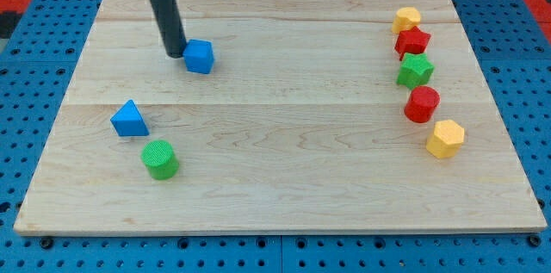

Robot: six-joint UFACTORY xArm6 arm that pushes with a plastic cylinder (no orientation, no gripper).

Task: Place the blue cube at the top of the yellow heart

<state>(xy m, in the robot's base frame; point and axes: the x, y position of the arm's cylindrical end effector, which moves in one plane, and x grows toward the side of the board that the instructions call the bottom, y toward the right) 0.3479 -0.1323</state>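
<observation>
The blue cube (199,56) sits on the wooden board (275,178) at the upper left. My tip (175,52) is just to the left of the cube, touching or almost touching its left side. The yellow heart (406,19) lies at the upper right, at the top of a column of blocks, far to the right of the cube.
Below the yellow heart stand a red star (412,41), a green star (415,71), a red cylinder (422,104) and a yellow hexagon (445,139). A blue triangle (129,119) and a green cylinder (160,159) lie at the lower left.
</observation>
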